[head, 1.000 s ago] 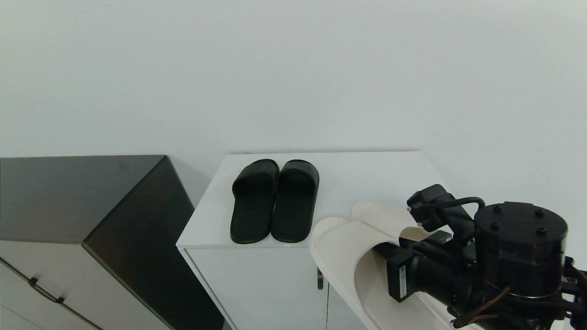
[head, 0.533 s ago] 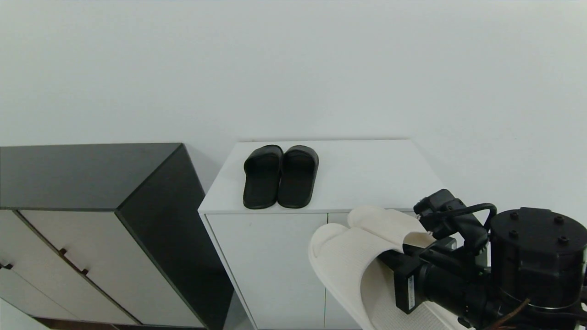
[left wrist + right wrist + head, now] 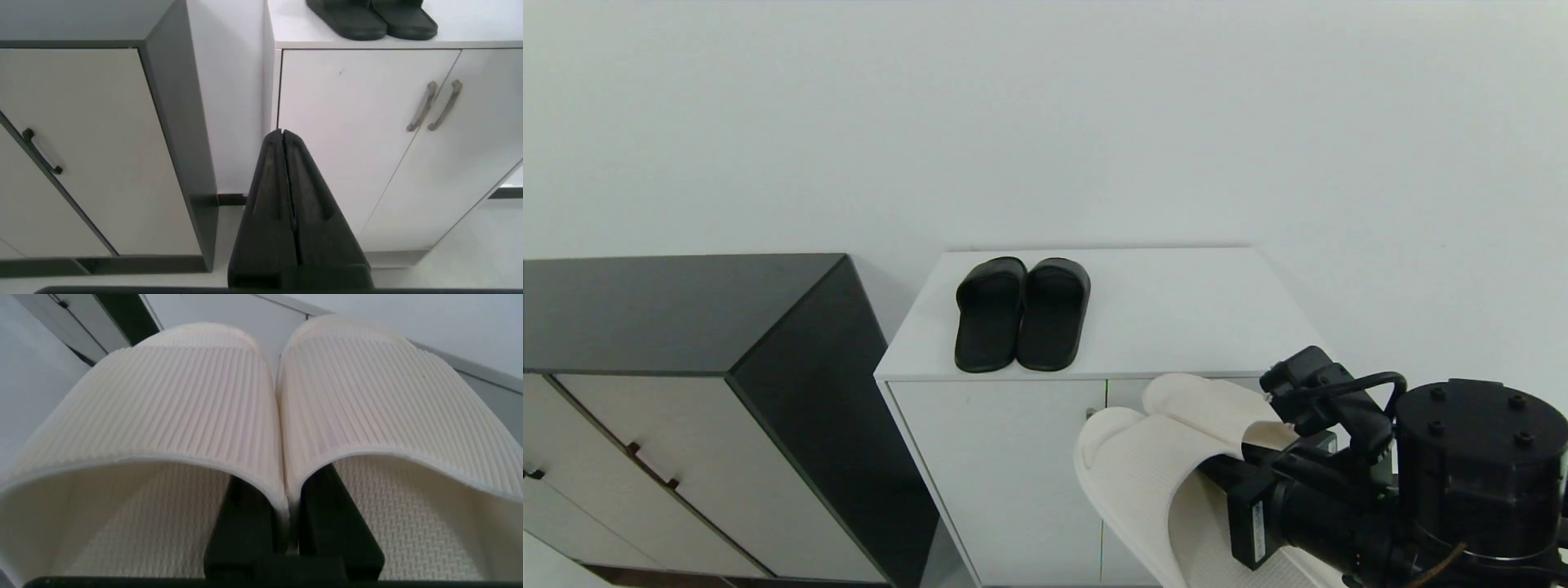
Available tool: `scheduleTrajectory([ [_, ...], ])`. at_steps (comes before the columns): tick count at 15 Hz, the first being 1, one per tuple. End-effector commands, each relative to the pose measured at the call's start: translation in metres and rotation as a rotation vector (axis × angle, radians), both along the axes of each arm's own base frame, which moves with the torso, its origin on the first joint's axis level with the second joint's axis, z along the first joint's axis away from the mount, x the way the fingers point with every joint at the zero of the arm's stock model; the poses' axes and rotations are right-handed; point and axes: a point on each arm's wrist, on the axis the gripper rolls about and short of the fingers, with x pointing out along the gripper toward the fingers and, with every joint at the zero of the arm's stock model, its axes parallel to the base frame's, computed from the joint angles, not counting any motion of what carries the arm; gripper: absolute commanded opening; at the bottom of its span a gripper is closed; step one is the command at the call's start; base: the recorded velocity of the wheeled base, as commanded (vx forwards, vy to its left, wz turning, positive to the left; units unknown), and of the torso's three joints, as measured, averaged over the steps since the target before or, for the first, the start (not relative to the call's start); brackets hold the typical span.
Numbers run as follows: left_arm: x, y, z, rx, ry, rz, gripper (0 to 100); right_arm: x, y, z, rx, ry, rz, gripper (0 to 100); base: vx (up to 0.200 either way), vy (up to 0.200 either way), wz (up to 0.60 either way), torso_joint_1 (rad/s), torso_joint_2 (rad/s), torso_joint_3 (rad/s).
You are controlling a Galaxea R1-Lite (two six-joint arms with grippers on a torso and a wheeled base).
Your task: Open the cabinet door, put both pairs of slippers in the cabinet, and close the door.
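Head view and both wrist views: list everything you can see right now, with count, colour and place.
black slippers: one pair, black, side by side on top of the white cabinet, left part.
cream slippers: one pair, cream, held in front of the cabinet doors.
white cabinet: one, white, against the wall, both doors shut.
door handles: two, grey, where the doors meet.
dark cabinet: one, black top and side, pale fronts, left of the white cabinet.
left gripper: black, shut, empty, low before the two cabinets.
right gripper: black, clamped on the cream slippers.
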Motion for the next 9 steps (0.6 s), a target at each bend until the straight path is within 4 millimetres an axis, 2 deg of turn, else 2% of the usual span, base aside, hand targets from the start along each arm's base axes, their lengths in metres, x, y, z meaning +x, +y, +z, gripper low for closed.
scheduleTrajectory([
  [1, 0.0, 0.0001, 0.0, 0.001, 0.0, 0.002, 0, 0.0, 0.0008, -0.0018, -0.003, 0.007, 0.012, 0, 0.0, 0.0, 0.0, 0.0, 0.0, 0.0],
  [4, 0.0001, 0.0001, -0.0004, 0.005, 0.001, 0.002, 0, -0.001, -0.0004, -0.0008, 0.006, 0.01, 0.03, 0, 0.0, 0.0, 0.0, -0.073, 0.16, 0.098],
  [9, 0.0002, 0.0001, -0.0004, 0.006, 0.003, 0.002, 0, -0.0014, -0.001, -0.0054, -0.007, 0.023, 0.031, 0, 0.0, 0.0, 0.0, -0.204, 0.49, 0.273],
])
